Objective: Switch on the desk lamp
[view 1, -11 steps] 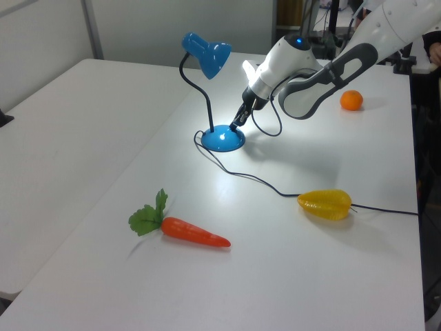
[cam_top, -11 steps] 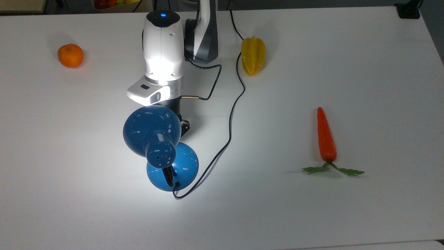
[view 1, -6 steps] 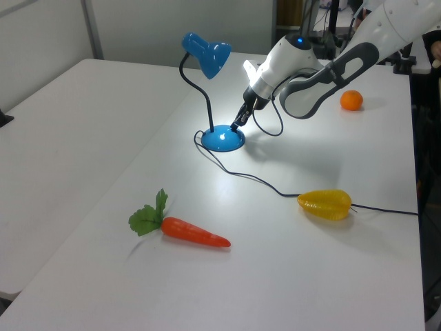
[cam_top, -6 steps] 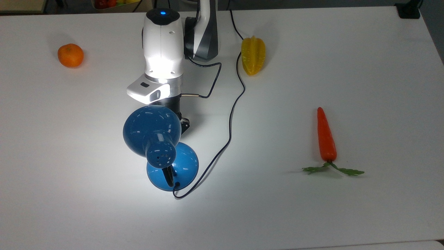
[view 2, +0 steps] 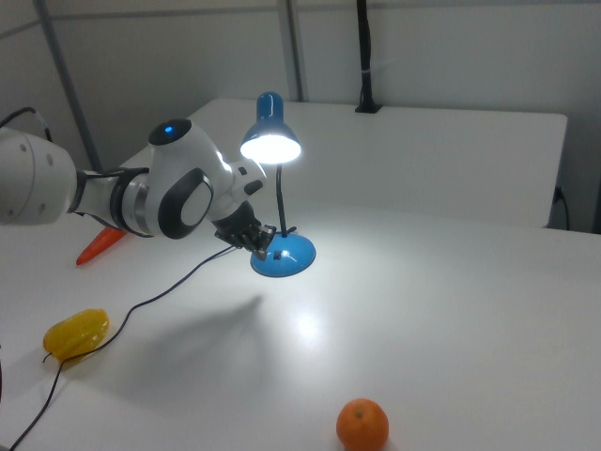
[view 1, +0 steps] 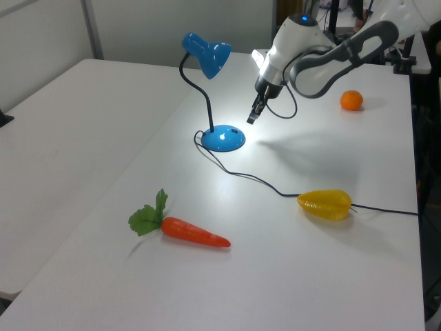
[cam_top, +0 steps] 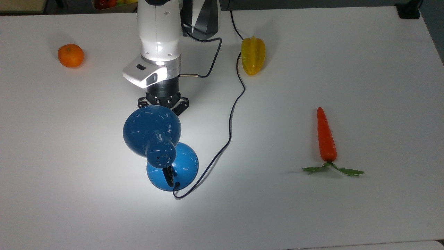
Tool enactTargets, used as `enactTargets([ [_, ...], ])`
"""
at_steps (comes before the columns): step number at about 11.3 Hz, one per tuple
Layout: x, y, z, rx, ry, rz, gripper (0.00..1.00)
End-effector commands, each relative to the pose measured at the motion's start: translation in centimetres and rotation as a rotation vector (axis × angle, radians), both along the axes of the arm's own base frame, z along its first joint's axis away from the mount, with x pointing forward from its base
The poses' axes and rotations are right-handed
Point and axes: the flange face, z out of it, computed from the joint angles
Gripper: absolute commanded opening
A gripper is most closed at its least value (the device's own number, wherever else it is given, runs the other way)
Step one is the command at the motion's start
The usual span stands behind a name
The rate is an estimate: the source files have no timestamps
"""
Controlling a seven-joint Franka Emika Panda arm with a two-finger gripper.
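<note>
In the top view, left to right: orange (cam_top: 70,55), gripper (view 1: 253,118) above the table (cam_top: 347,62), desk lamp (cam_top: 152,132) mid-table, carrot (cam_top: 326,137). The lamp is lit, so the switching step appears complete; next comes retreat clear of the shade. Jaw state: shut. No legible markings.

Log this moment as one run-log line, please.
task: turn on desk lamp | desk lamp: lit, glow on table | gripper: above lamp base, shut | carrot, orange: untouched
</note>
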Motion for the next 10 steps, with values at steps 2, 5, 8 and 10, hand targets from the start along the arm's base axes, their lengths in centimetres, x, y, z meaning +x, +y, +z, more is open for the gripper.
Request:
enactTargets([
  [2, -4.5, 0.3, 5.2, -0.005, 0.216, -0.013, 0.51],
  [5, -7.2, 0.3, 9.9, 0.012, 0.287, -0.036, 1.00],
  [8, -9.4, -0.4, 16.7, 0.056, 0.325, -0.213, 1.00],
  [10, -10.9, -0.7, 20.0, 0.067, 0.332, -0.247, 1.00],
])
